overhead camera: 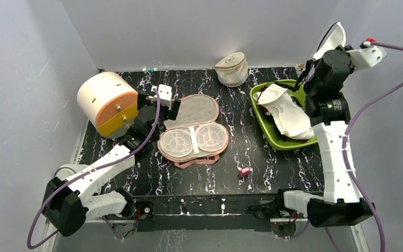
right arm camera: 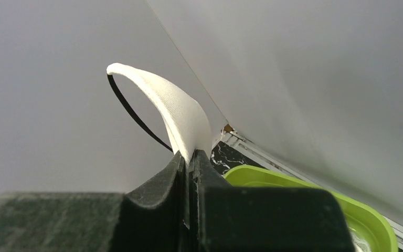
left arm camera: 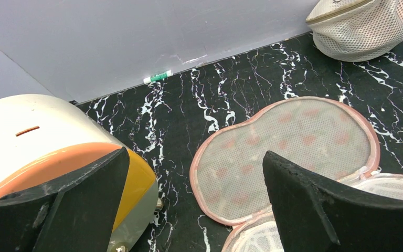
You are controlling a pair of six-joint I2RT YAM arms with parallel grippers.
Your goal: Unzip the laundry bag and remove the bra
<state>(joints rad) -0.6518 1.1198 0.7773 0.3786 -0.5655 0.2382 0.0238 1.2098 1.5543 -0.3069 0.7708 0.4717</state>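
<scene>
The laundry bag (overhead camera: 194,131) lies unzipped and open in the middle of the table, its peach lid folded back and the white mesh two-cup inside showing. In the left wrist view the lid (left arm camera: 288,147) lies just ahead. My left gripper (overhead camera: 162,102) is open and empty at the bag's left edge, its jaws (left arm camera: 197,157) wide apart over bare table. My right gripper (overhead camera: 324,54) is raised high at the back right, above the green bin. It is shut on the bra (overhead camera: 333,38), white padded fabric with a thin black strap (right arm camera: 173,105), pinched between its fingertips (right arm camera: 190,157).
A green bin (overhead camera: 265,92) at the right holds other white garments (overhead camera: 288,115). A cream and orange drum-shaped toy washer (overhead camera: 107,104) stands close to the left of my left gripper. A beige domed mesh pouch (overhead camera: 232,69) sits at the back. A small pink object (overhead camera: 245,171) lies near the front.
</scene>
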